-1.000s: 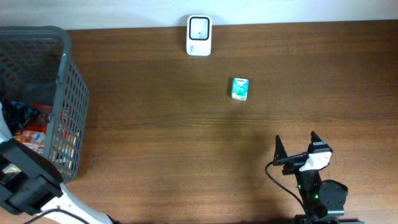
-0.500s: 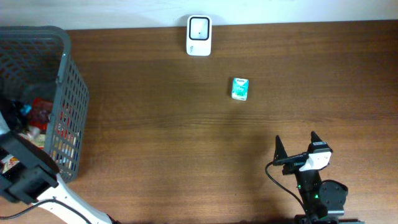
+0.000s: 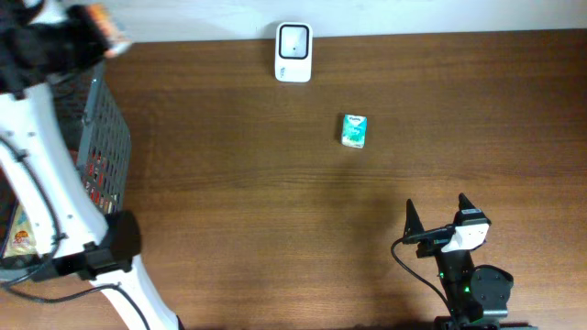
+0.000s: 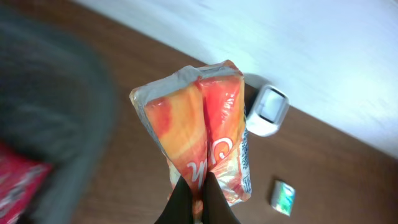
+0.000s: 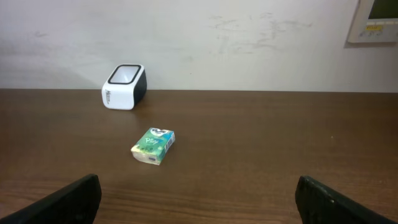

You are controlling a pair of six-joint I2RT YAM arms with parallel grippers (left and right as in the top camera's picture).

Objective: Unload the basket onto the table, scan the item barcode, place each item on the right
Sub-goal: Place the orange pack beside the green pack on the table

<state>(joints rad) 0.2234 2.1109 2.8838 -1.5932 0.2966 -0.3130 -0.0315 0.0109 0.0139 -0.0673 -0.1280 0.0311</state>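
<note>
Left arm's swung up out of the grey basket (image 3: 101,137) since a second ago. The left claw (image 4: 198,193) is now clamped tight on an orange packet (image 4: 199,124), which sticks up straight off its tips in mid-air. Right claw (image 3: 438,213) hasn't budged, jaws wide apart on nothing; just ahead of it on the brown wooden counter (image 3: 275,211) lies a small teal pack (image 5: 153,145), and further ahead-left the white scanner (image 5: 124,86) sits against the pale wall (image 5: 249,43).

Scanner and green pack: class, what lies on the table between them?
Nothing; only bare wooden table separates the white scanner from the green pack, clearest in the overhead view.
</note>
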